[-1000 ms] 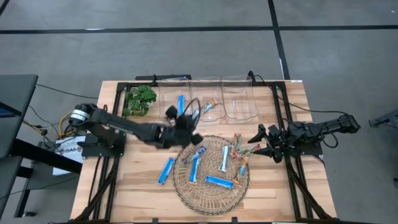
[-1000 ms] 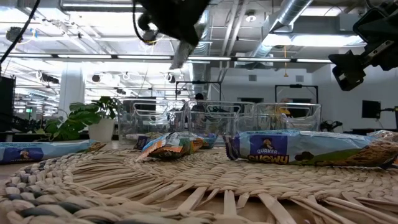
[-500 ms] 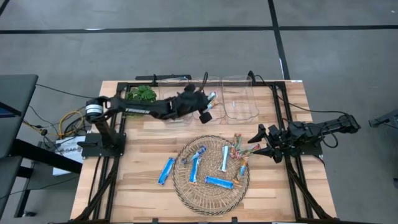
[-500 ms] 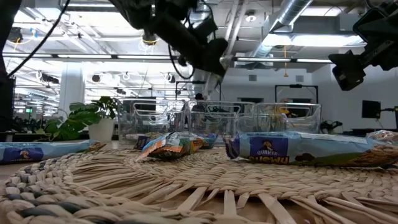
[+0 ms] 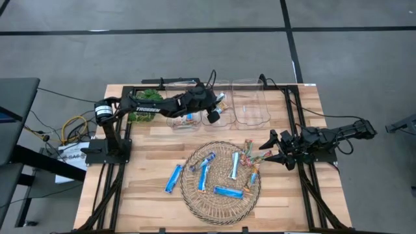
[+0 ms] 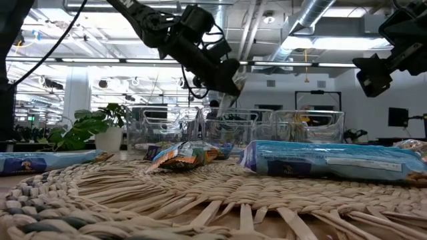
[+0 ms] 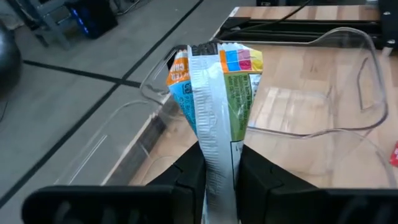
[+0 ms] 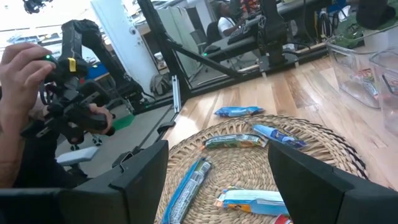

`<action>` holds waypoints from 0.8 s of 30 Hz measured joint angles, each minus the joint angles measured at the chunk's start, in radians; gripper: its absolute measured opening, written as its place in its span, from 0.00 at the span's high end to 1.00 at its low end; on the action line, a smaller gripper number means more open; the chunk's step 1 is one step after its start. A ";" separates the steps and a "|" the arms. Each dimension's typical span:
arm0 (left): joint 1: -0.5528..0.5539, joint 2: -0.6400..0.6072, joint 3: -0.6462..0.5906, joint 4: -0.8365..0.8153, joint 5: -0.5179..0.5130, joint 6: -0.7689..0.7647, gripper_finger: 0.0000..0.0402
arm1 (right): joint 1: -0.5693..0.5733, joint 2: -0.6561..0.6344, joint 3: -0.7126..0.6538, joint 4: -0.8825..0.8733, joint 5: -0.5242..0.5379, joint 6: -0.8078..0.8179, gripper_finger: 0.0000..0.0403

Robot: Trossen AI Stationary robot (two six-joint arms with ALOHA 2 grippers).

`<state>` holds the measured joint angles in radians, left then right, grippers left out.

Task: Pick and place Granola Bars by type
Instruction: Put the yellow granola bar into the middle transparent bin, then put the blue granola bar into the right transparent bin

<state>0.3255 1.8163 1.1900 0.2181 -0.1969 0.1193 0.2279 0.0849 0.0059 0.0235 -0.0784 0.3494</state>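
My left gripper (image 5: 216, 106) hangs over the middle clear bin (image 5: 218, 116) at the table's far edge, shut on a multicoloured granola bar (image 7: 214, 81). In the low view the left gripper (image 6: 223, 75) stands above the bins. One blue bar (image 5: 188, 117) lies in the left bin. Several blue bars (image 5: 229, 191) lie on the woven mat (image 5: 195, 198), and another blue bar (image 5: 173, 177) lies on the table. Multicoloured bars (image 5: 249, 151) lie at the mat's right edge. My right gripper (image 5: 273, 147) waits open beside them. My left gripper pinches the multicoloured bar between its two fingers (image 7: 189, 177), on the wrapper's flat faces along the back seam (image 7: 217, 155). The bar's crimped free end (image 7: 217, 53) sticks out past the fingertips. The bar is lifted clear above the middle bin.
Three clear bins stand in a row at the far edge, the right one (image 5: 250, 110) beside a black frame. A potted green plant (image 5: 146, 103) stands left of them under the left arm. A person's hands (image 8: 25, 68) hold a controller beyond the table.
My left gripper has carried the multicoloured bar from above the mat's far left rim toward the table's far edge, and has held over the middle bin for the last half second. In the low view the nearest blue bar shows its plain side instead of its label.
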 joint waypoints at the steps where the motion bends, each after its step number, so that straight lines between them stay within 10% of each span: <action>1: 0.001 0.000 0.000 -0.002 0.001 0.000 0.83 | 0.000 0.000 0.000 0.000 0.000 0.000 0.33; 12: -0.003 0.000 0.000 -0.028 -0.001 -0.011 0.59 | 0.000 0.000 0.000 0.000 0.000 0.000 0.33; 24: -0.034 -0.008 0.000 -0.094 0.010 0.001 0.57 | 0.000 0.000 0.000 0.000 0.000 0.000 0.33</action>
<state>0.2911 1.8084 1.1897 0.1237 -0.1871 0.1207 0.2279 0.0849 0.0059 0.0231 -0.0784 0.3494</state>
